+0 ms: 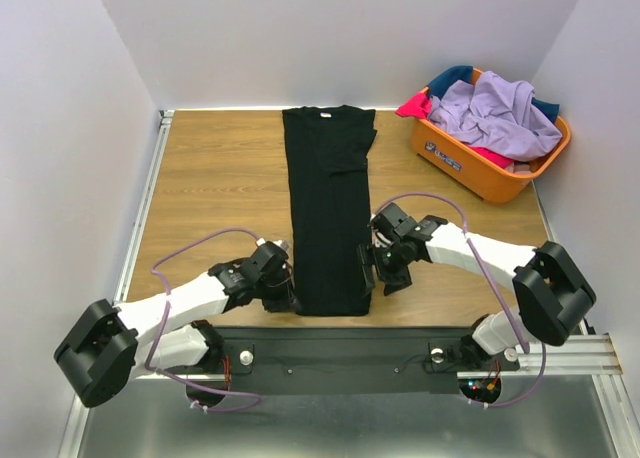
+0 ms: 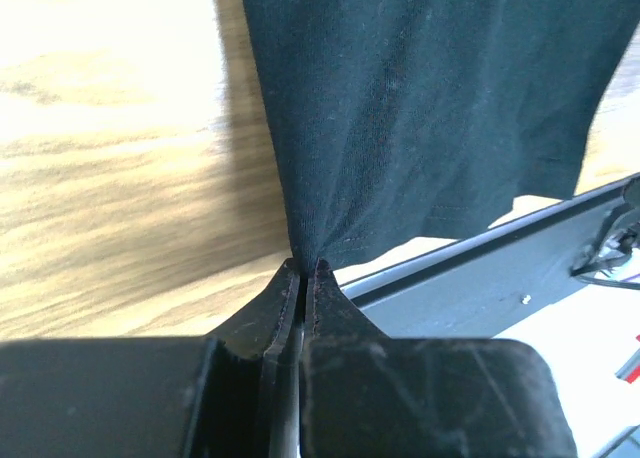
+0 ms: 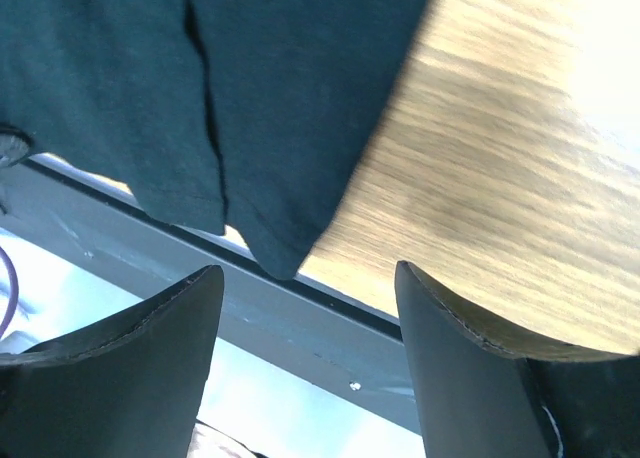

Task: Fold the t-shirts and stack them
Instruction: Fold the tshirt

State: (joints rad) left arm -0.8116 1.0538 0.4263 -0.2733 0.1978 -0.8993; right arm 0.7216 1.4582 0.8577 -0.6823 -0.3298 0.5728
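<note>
The black t-shirt (image 1: pixel 328 203) lies folded into a long narrow strip down the middle of the wooden table, collar at the far end. My left gripper (image 1: pixel 291 300) is shut on its near left hem corner; in the left wrist view the black cloth (image 2: pixel 420 108) rises from between the closed fingertips (image 2: pixel 322 270). My right gripper (image 1: pixel 372 278) is open and empty at the shirt's near right edge; in the right wrist view the hem corner (image 3: pixel 280 248) hangs just beyond the spread fingers (image 3: pixel 195 293). More t-shirts, lavender (image 1: pixel 497 113), pink-red (image 1: pixel 412 105) and teal (image 1: pixel 448 77), are heaped in the basket.
The orange plastic basket (image 1: pixel 480 168) stands at the table's far right. A black metal rail (image 1: pixel 400 353) runs along the near table edge. White walls close the table on the left, back and right.
</note>
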